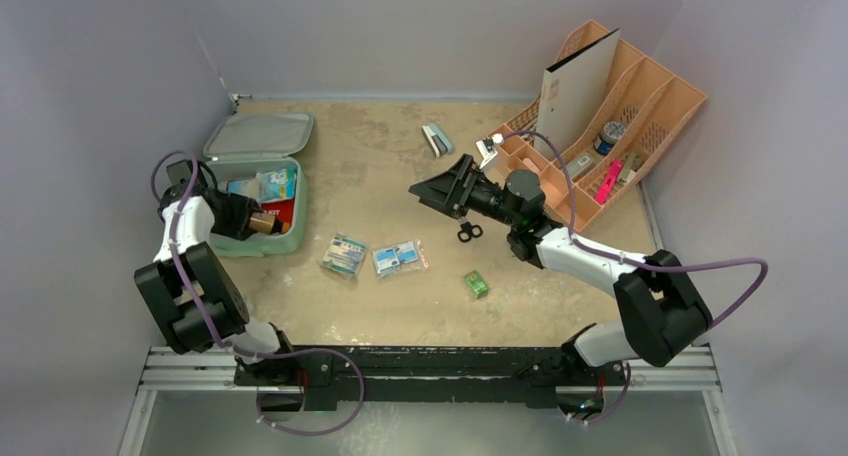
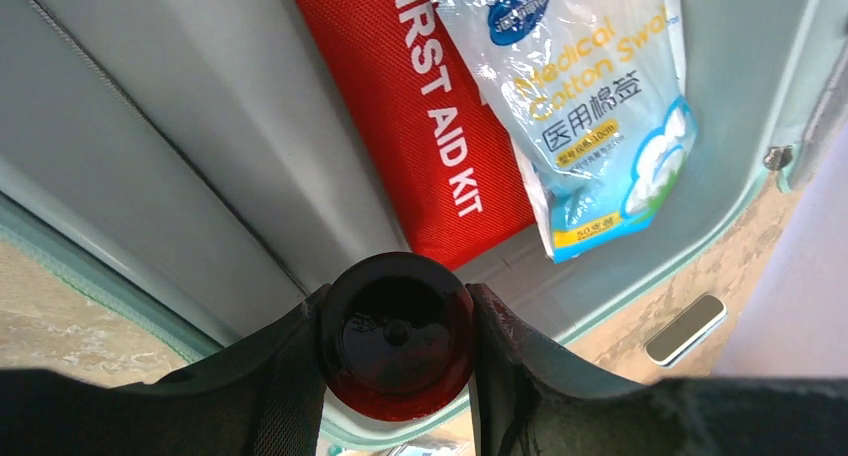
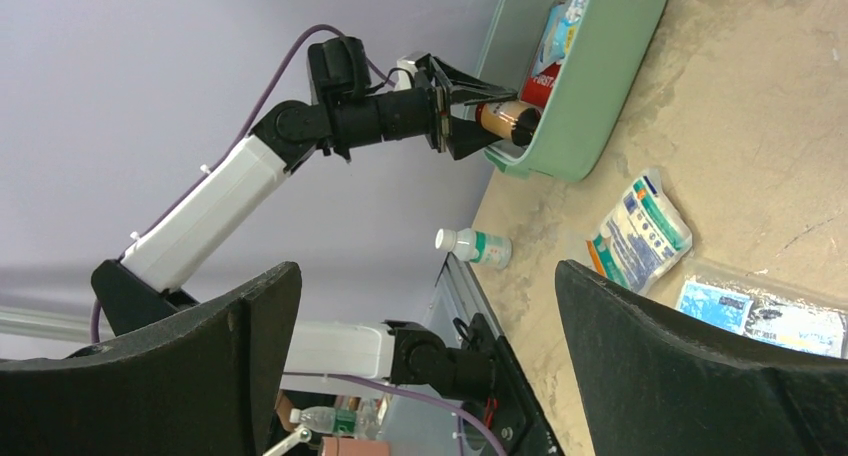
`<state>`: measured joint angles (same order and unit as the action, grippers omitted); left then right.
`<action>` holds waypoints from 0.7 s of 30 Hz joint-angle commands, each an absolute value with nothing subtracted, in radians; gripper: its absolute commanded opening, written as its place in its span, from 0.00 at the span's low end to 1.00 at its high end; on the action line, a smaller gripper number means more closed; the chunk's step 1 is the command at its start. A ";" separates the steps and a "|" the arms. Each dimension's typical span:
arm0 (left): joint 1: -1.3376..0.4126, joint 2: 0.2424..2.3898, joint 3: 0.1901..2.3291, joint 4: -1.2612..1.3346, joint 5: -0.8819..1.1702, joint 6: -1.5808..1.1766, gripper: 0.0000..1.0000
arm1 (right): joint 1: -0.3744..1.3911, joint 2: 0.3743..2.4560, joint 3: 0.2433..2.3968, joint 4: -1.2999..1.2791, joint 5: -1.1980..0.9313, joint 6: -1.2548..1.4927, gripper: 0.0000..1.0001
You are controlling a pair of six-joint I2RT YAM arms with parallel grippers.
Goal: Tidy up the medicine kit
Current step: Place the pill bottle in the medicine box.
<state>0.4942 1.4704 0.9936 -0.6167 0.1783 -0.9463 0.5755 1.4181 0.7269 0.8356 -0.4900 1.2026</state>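
Kit [image 1: 300,204]: I find it far left on the table [image 1: 380,166], lid open behind.
Inside kit: pouch [image 2: 430,126], with bag of swabs [image 2: 590,106] partly on it.
Bottle [image 2: 397,351]: in my left gripper [image 2: 395,301], over the kit's near end.
Mid-table: a packet [image 1: 343,254] left of a second packet [image 1: 399,258]; scissors [image 1: 469,232] right of them.

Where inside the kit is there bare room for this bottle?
Bare floor of the medicine kit beside the red pouch, on the side away from the cotton swab bag. The bag's side is crowded: it overlaps the pouch.
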 commanded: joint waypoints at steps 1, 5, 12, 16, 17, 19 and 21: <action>0.504 1.495 1.020 -0.607 0.176 -0.947 0.29 | 0.572 1.385 0.733 0.845 -0.486 1.166 0.99; 0.504 1.504 1.009 -0.617 0.168 -0.959 0.33 | 0.572 1.388 0.730 0.841 -0.476 1.159 0.99; 0.504 1.522 1.033 -0.683 0.125 -0.967 0.46 | 0.572 1.388 0.700 0.869 -0.453 1.168 0.99; 0.505 1.536 1.039 -0.708 0.118 -0.972 0.50 | 0.572 1.385 0.699 0.871 -0.451 1.170 0.99; 0.504 1.541 1.041 -0.713 0.117 -0.973 0.52 | 0.572 1.384 0.697 0.871 -0.450 1.170 0.99; 0.504 1.548 1.048 -0.722 0.118 -0.973 0.54 | 0.572 1.382 0.692 0.870 -0.449 1.169 0.99; 0.504 1.556 1.055 -0.729 0.122 -0.973 0.56 | 0.572 1.379 0.688 0.870 -0.446 1.170 0.99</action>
